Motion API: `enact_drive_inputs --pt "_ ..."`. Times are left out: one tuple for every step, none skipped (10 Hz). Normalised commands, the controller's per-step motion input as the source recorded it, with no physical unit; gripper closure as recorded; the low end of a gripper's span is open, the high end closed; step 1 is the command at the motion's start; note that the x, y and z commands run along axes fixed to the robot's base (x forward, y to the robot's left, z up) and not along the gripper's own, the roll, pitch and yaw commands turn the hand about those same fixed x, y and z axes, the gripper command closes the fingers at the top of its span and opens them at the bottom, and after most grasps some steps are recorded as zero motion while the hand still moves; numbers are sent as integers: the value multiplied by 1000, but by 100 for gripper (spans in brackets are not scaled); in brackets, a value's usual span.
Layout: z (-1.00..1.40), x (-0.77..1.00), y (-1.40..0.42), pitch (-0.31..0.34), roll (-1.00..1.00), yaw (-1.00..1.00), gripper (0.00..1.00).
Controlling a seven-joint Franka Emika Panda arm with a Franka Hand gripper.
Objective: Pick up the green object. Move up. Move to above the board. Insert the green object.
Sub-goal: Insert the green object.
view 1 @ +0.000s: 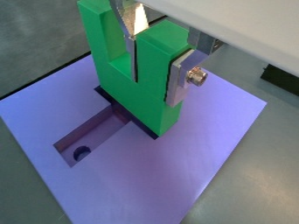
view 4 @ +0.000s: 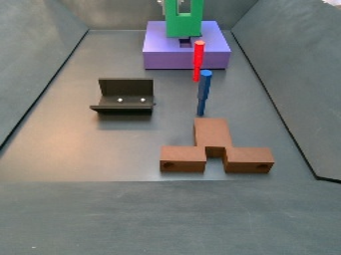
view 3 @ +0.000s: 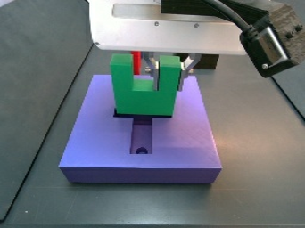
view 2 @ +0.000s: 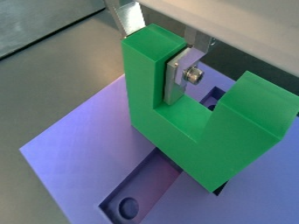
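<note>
The green object, a bright green U-shaped block with a rectangular notch between two upright arms, is held upright over the board, its base just above the cross-shaped recess. The gripper clamps one arm. The board is a large purple-blue slab lying flat; beside the block's base one recess arm with a small round hole lies uncovered.

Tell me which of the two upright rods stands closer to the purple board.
The red rod. It stands right by the purple board, where the pincer holds the green block; the blue rod stands farther away, toward the brown blocks.
</note>
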Motion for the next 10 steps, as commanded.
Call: enact_drive_inputs --pt "-97 -57 0 -89 -19 0 100" --pt "-51 -34 -49 -57 0 0 100" --pt "-51 -34 -91 -64 0 0 100" --pt "-29 0 -106 -63 -74 0 100" --pt "-9 0 -180 -46 -37 0 100" --pt "-60 0 -91 -43 -23 0 100" --pt "-66 0 -71 -47 -23 0 100" --pt "-86 0 -23 -49 -7 0 100" --pt "-137 0 34 -66 0 37 100" --pt "-129 0 120 -73 0 49 100"
